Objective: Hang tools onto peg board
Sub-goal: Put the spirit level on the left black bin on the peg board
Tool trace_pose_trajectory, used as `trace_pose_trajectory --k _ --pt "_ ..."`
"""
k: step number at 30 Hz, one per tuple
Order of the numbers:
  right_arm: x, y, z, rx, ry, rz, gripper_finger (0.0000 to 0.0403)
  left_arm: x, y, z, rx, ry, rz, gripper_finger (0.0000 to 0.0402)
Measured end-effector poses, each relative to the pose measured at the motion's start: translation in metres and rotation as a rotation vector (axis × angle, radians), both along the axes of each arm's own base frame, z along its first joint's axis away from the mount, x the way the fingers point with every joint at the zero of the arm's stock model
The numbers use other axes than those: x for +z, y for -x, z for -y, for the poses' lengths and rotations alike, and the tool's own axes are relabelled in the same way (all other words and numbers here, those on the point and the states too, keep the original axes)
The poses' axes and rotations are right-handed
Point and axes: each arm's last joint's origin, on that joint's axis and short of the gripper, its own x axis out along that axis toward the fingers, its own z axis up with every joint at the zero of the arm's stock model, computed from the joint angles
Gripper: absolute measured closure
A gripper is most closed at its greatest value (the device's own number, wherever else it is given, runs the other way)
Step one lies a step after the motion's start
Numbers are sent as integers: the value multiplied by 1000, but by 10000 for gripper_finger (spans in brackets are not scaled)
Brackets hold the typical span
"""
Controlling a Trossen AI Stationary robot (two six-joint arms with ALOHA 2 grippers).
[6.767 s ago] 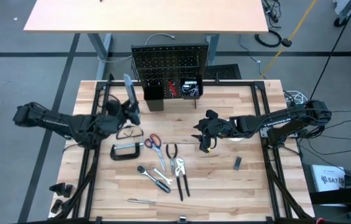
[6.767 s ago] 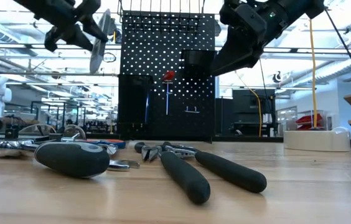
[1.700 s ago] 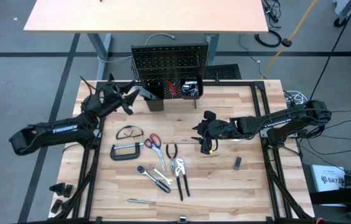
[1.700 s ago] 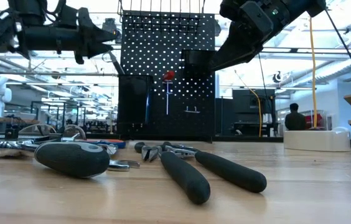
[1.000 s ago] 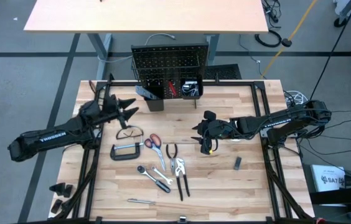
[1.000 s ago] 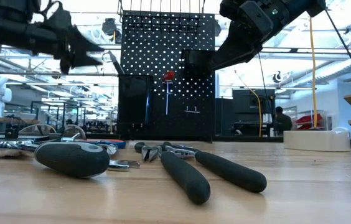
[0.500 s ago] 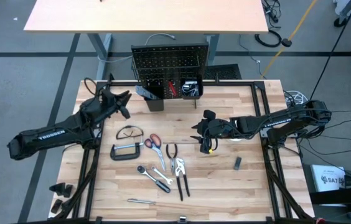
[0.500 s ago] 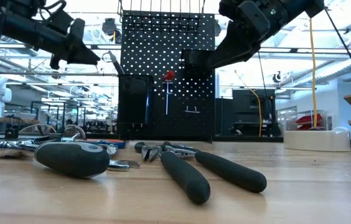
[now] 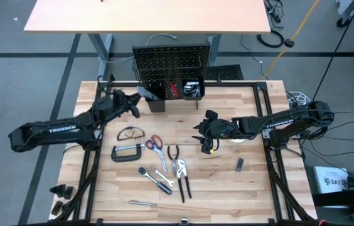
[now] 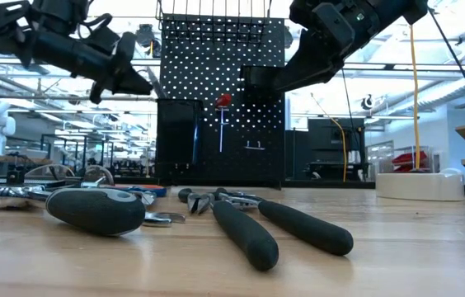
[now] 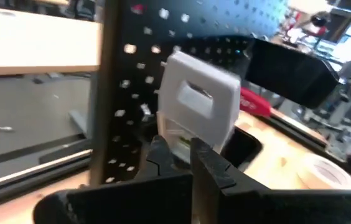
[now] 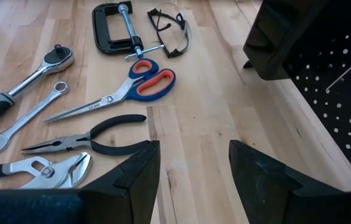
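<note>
Left gripper (image 11: 178, 152) pinches blue-grey level (image 11: 197, 106) just beside upright black perforated peg board (image 9: 171, 63), right gripper (image 12: 191, 165) spread open and empty over tan tabletop (image 9: 252, 188) near it; thin grip, level could slip or jam against board.

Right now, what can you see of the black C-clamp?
The C-clamp is a black C-shaped frame that looks like metal, with a silver threaded screw running across its open side and a thin crossbar handle at the screw's end. It lies flat on the wooden table, on the left arm's side, not hung yet. The safety glasses lie just beyond it toward the peg board, and the red-handled scissors sit close by the crossbar end. Whether they touch it can't be told.
</note>
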Motion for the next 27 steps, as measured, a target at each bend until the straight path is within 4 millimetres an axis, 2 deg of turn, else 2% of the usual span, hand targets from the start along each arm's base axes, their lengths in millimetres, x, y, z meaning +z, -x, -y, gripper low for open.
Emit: trace_pose_trajectory --k 6,15,27 --pt "0 0 0 5 9 -3 218 8 -21 -2 -65 -13 -44 401" --pt "0 0 0 5 8 -2 218 20 -50 -17 -55 -63 -126 401" --pt "0 0 0 12 12 -7 218 17 -70 -27 -50 -111 -212 401"
